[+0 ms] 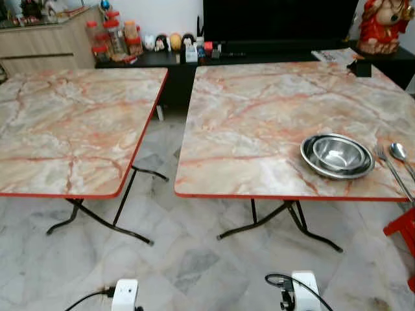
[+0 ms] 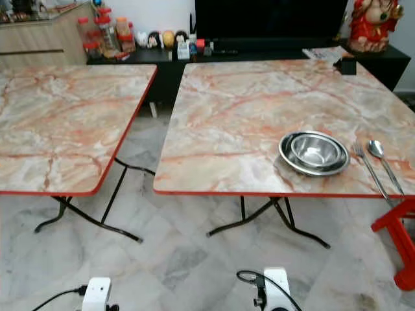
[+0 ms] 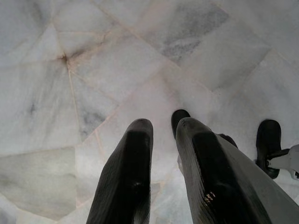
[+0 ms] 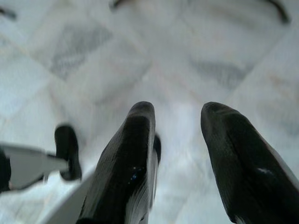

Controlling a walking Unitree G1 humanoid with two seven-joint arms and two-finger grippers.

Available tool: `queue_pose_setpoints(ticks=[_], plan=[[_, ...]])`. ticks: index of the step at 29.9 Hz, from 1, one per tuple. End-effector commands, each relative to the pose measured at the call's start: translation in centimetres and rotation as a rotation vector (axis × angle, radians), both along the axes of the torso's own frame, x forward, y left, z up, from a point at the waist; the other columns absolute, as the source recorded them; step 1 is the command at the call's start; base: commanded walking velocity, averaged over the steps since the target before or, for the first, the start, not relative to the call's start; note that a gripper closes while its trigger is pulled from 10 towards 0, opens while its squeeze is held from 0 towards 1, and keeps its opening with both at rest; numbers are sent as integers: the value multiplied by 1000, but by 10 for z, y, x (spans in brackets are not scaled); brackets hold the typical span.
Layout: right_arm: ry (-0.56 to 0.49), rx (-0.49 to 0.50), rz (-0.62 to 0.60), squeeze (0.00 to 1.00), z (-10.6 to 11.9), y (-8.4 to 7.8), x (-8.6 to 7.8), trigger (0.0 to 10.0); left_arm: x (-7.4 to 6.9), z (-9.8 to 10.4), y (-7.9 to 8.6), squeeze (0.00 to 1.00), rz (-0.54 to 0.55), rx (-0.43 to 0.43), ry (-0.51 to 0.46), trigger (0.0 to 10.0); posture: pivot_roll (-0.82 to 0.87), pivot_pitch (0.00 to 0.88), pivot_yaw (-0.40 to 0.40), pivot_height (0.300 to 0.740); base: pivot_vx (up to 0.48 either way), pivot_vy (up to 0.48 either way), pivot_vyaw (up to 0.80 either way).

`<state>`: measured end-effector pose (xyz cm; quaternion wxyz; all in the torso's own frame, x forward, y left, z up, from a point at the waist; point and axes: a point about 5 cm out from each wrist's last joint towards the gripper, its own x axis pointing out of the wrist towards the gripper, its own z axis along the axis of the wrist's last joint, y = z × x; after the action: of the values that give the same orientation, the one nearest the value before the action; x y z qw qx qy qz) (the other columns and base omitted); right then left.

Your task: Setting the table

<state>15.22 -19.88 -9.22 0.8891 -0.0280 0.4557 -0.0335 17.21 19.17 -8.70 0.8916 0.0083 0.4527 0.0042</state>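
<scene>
Left eye view: one place is partly laid on the right-hand marble-topped bench (image 1: 259, 123), where nested steel bowls (image 1: 337, 156) sit near the front edge with a fork (image 1: 388, 165) and spoon (image 1: 400, 154) just beside them; the left-hand bench (image 1: 71, 123) looks yet to be set. Both arms hang over the marble floor (image 1: 188, 259), the left claw (image 3: 161, 128) narrowly parted, the right claw (image 4: 177, 121) wider, neither holding anything. A red stool (image 1: 403, 227) stands beside the laid place

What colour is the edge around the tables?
Red, on the marble-patterned tables' edge; clearest in the left eye view.
</scene>
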Motion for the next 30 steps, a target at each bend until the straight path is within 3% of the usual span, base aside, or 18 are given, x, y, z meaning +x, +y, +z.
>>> queue_pose_setpoints(ticks=[1,7,13,30], plan=[[5,12,-12,0,0,-1,2,10000,0,0,0,0,-5,6,14,10000,-74,0,38,740,0,0,0],[-15,67,13,0,1,16,9,10000,-2,-1,6,0,-15,36,35,10000,-77,0,50,740,0,0,0],[-89,58,-11,0,6,16,20,10000,0,1,9,0,-12,40,31,10000,-72,0,54,740,0,0,0],[-132,35,-52,0,10,7,23,10000,7,3,4,0,-10,30,24,10000,-82,0,56,740,0,441,0]])
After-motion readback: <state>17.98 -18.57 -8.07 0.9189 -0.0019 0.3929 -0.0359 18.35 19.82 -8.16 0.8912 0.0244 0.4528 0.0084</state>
